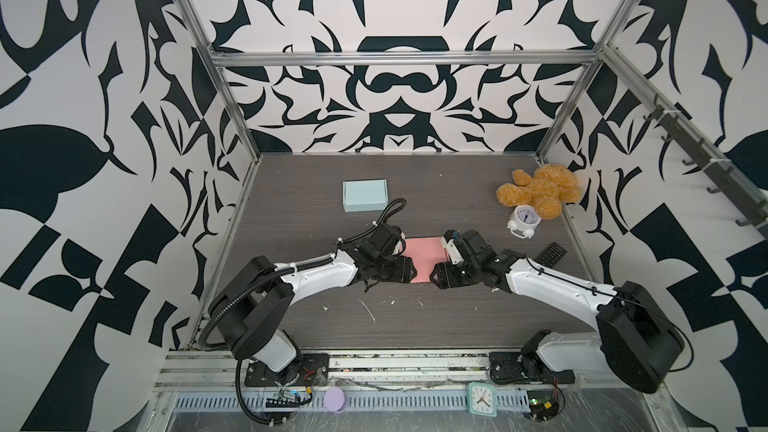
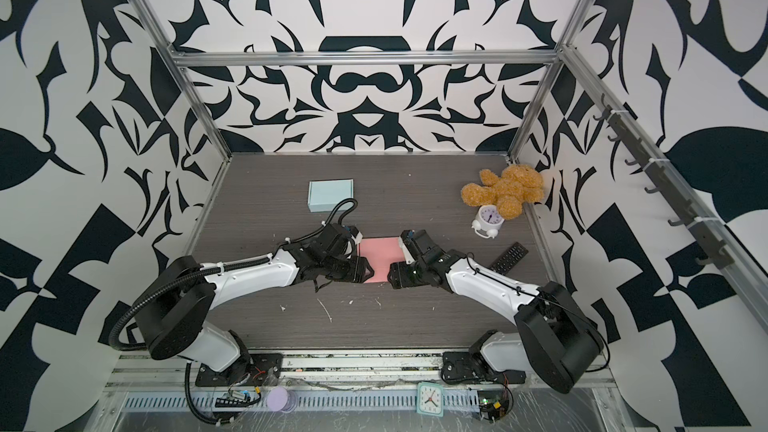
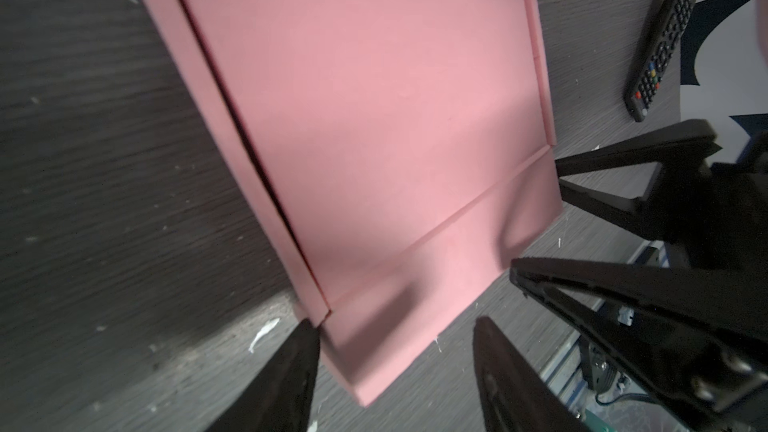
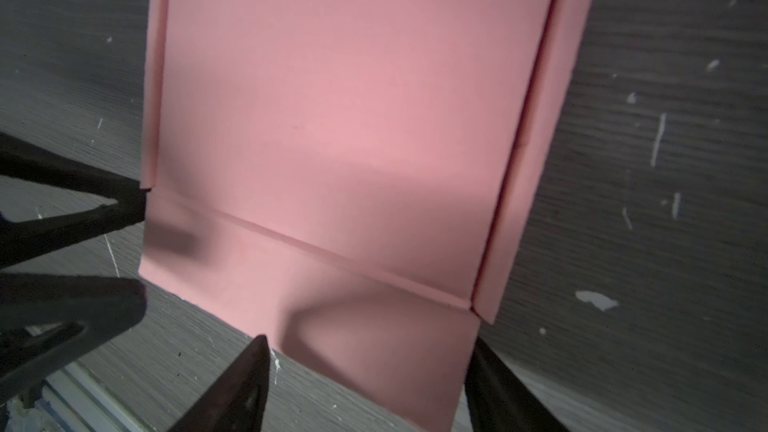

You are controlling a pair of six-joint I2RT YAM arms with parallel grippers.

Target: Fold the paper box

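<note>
paper box [image 4: 353, 118]: pink, lying pretty much flat on the table [image 4: 644, 222]
right gripper [image 4: 368, 347]: jaws gaping wide, straddling the box's end flap
left gripper [image 4: 142, 247]: poking in at the box's edge, also gaping

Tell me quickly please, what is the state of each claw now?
Left claw: open, holding nothing, at the front flap of the pink paper box.
Right claw: open, holding nothing, at the same flap.
</note>
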